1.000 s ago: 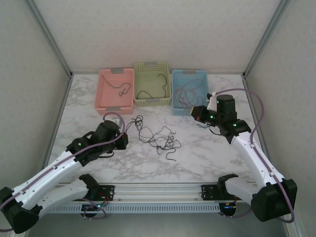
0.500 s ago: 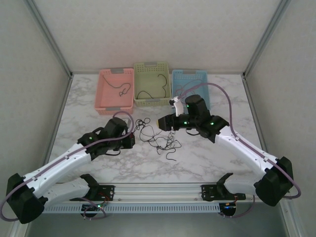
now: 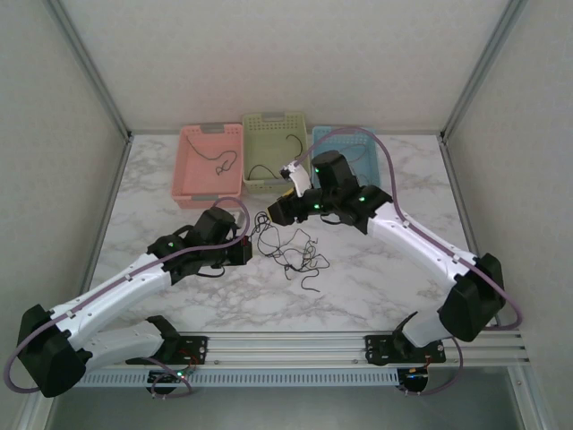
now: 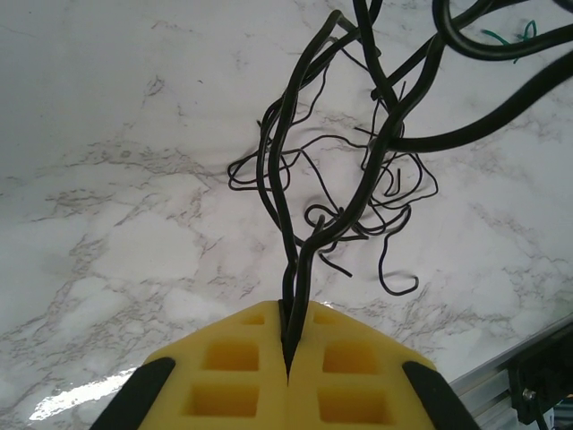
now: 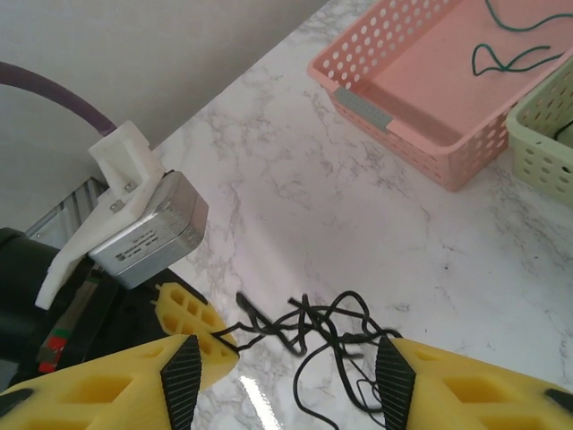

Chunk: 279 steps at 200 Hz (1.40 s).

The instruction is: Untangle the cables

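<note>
Ana: Since a second ago the right arm has swung away from the blue basket [image 3: 360,134] at the tabletop's far edge and across to the tangle. The left arm has edged forward toward the middle.

Ben: Where do the cables [image 3: 291,251] sit now?

Ana: Mid-tabletop, a little left of centre, in front of the green basket [image 3: 276,186]. Most of the knot lies on the marble, with a few black strands lifted off it.

Ben: Lifted by what?

Ana: The left gripper [image 4: 288,356]. Its fingers are pressed together, pinching those strands. The right gripper [image 5: 288,372] hangs just above the knot's left end, close to the left one, with its fingers spread and nothing between them.

Ben: So which step is this?

Ana: I'd say the left is anchoring while the right comes in to pick one cable out.

Ben: And next?

Ana: Probably lowering around a single strand, closing, then drawing it away. The wires are thin and crossed, so catching two at once looks like the risk.
</note>
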Each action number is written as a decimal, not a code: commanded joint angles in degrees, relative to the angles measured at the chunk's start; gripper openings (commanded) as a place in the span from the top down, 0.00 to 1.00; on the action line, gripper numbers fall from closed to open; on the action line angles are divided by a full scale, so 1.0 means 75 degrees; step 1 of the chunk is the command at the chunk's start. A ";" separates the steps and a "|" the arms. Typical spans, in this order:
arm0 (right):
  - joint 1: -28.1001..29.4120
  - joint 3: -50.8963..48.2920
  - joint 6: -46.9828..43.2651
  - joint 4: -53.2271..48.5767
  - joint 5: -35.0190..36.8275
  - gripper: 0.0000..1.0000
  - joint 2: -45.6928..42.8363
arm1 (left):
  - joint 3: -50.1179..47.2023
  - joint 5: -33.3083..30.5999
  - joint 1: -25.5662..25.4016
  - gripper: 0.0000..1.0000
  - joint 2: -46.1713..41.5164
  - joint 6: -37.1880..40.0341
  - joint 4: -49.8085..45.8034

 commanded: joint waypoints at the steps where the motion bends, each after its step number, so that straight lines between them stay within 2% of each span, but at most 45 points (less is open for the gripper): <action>1: 0.0103 0.0515 -0.0273 -0.0508 -0.0171 0.45 0.0398 | 0.0210 0.0145 0.0048 1.00 0.0073 0.0147 0.0122; 23: 0.0319 0.0808 -0.0284 -0.0751 -0.0259 0.48 0.0713 | 0.0210 0.0167 0.0045 1.00 0.0115 0.0145 0.0140; 90: 0.0482 0.0596 -0.0366 -0.0705 0.0008 0.56 0.0879 | 0.0247 0.0223 0.0047 1.00 0.0162 0.0206 0.0138; 107: 0.0498 0.0565 -0.0349 -0.0670 0.0025 0.65 0.0879 | 0.0245 0.0238 0.0048 1.00 0.0168 0.0206 0.0134; 124: 0.0493 0.0553 -0.0346 -0.0626 0.0139 0.83 0.0824 | 0.0217 0.0204 0.0047 1.00 0.0136 0.0206 0.0112; 149: 0.0497 0.0388 -0.0310 -0.0412 0.0389 1.00 0.0586 | 0.0143 0.0090 0.0048 1.00 0.0030 0.0165 0.0048; 174: 0.0482 0.0070 -0.0343 -0.0241 0.0552 1.00 0.0117 | 0.0076 -0.0340 0.0046 1.00 -0.0134 0.0126 -0.0248; 203: 0.0175 -0.0912 0.0069 0.0443 0.0684 1.00 -0.1020 | -0.0051 -0.0904 0.0093 1.00 -0.0477 -0.0004 -0.0717; 228: -0.1012 -0.2031 0.0996 0.1213 0.0954 1.00 -0.2287 | -0.0106 -0.1181 0.0128 1.00 -0.0786 -0.0097 -0.1135; 250: -0.2511 -0.3076 0.2045 0.1935 0.0999 1.00 -0.3429 | -0.0106 -0.1491 0.0150 1.00 -0.1158 -0.0187 -0.1544; 279: -0.4132 -0.3643 0.2816 0.1825 0.1084 1.00 -0.4025 | -0.0095 -0.1805 0.0165 1.00 -0.1715 -0.0291 -0.1863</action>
